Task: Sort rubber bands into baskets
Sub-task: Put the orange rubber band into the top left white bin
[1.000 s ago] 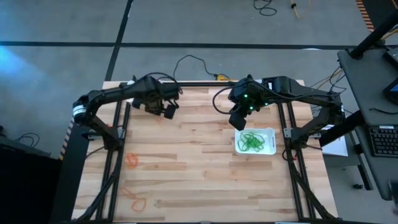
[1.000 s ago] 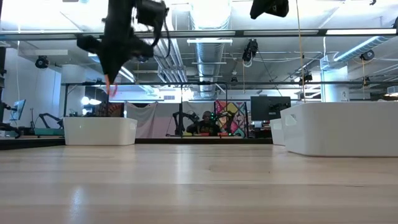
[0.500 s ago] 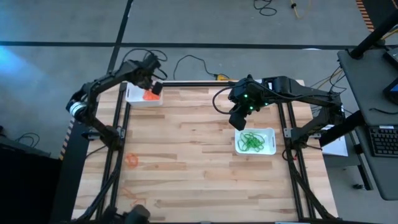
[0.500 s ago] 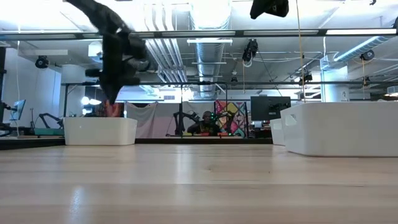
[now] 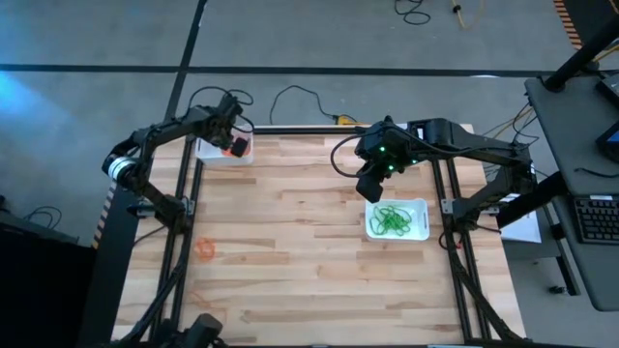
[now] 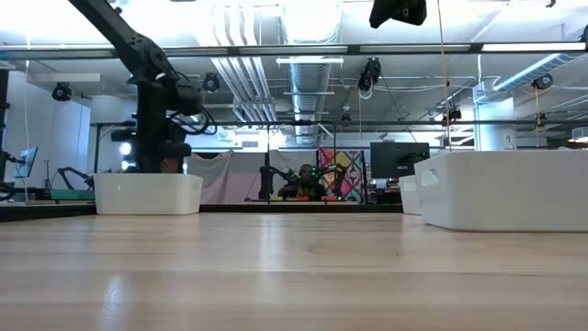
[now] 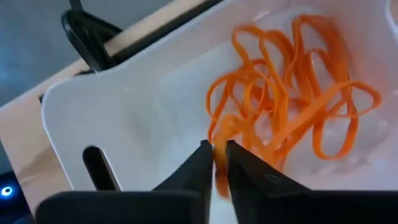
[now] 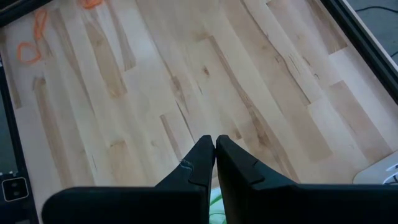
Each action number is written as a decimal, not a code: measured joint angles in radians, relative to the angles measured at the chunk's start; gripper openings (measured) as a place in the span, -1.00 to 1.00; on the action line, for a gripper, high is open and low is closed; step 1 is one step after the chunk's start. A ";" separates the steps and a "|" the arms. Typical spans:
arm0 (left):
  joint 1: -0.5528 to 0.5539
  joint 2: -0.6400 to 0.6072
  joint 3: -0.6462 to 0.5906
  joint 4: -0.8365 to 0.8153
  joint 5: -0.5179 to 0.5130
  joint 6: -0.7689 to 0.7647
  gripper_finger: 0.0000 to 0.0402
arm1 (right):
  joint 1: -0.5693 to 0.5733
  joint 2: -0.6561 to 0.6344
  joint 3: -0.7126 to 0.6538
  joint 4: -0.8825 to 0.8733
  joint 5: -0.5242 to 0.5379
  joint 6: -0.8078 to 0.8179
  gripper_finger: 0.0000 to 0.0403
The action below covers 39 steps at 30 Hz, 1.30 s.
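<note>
My left gripper [image 7: 215,149] hangs over the white basket [image 5: 215,151] at the table's far left corner, its fingertips low inside the basket and nearly together on an orange rubber band. Several orange rubber bands [image 7: 292,106] lie heaped on that basket's floor. In the low view my left gripper [image 6: 162,162] dips behind the basket's wall [image 6: 147,194]. My right gripper [image 8: 215,144] is shut on nothing, high over the table's far middle [image 5: 369,186], beside the basket [image 5: 397,219] of green rubber bands [image 5: 391,221]. My left gripper pinches one strand of an orange rubber band [image 7: 219,179] between its two fingertips. The fingers come steeply from above, pointing down into the basket. The band runs from the fingertips into the orange heap [image 7: 249,124], and I cannot tell where it ends.
Loose orange rubber bands lie on the wood at the left [image 5: 205,247] and near left [image 5: 200,298], and show in the right wrist view [image 8: 28,53]. A dark shape [image 5: 203,330] sits at the near edge. Another white basket [image 6: 410,195] stands behind the right one [image 6: 503,189].
My left gripper has swung toward the far left corner and gone down into the basket there, turning as it went, with the orange band still between its fingertips. The basket, covered by the arm before, now shows.
</note>
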 joint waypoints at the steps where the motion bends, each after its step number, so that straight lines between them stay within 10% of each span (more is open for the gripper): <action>1: 0.003 -0.002 -0.004 -0.002 0.001 -0.006 -0.82 | 0.000 0.000 0.000 0.000 0.000 0.000 -0.94; 16: -0.129 -0.373 0.017 -0.145 0.230 -0.213 0.19 | 0.000 0.000 0.000 0.000 0.000 0.000 -0.94; 26: -0.650 -0.654 -0.122 -0.169 0.196 -0.526 0.21 | 0.000 0.000 0.000 0.000 0.000 0.000 -0.94; 39: -1.294 -0.588 -0.277 -0.349 0.212 -1.127 0.15 | 0.000 0.000 0.000 0.000 0.000 0.000 -0.94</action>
